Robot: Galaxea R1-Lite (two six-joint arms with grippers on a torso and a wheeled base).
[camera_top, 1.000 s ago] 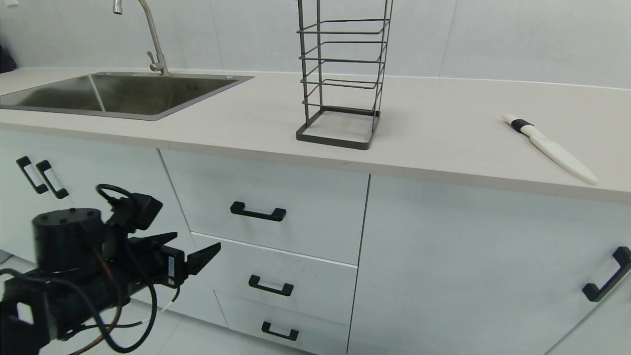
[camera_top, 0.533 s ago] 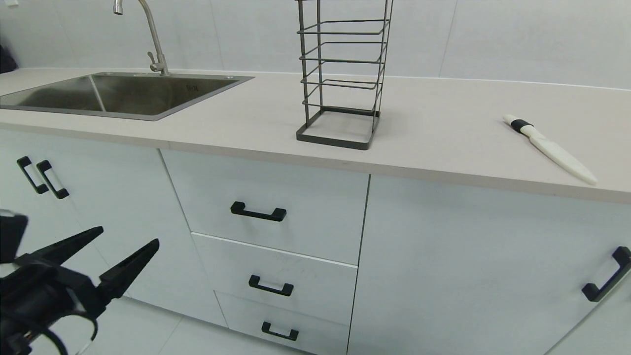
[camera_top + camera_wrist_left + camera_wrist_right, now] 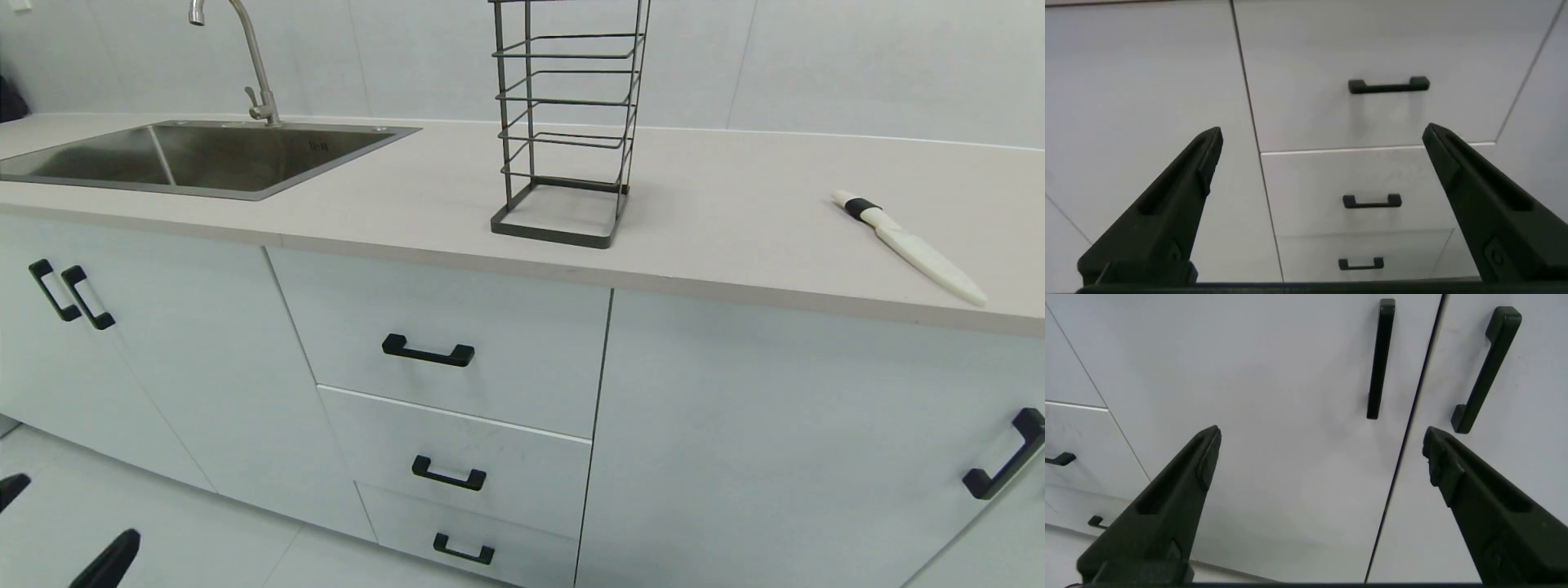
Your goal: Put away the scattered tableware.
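Rising since a second ago, left gripper [image 3: 82, 505] is now at the near left, its jaws gaping wide and holding nothing, facing the drawers [image 3: 1372, 175]. Right gripper [image 3: 1321, 434] is likewise gaping empty before the cabinet doors [image 3: 1290, 416]. Knife [image 3: 908, 245] is lying flat on the counter [image 3: 735, 204] at the right, well apart from the rack [image 3: 563, 131].

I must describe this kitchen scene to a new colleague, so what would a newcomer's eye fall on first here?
First comes the tall black wire rack, which stands upright near the middle of the pale countertop. Next is the white knife with a black band, lying alone toward the countertop's right end. Last is the steel sink, set into the left end.
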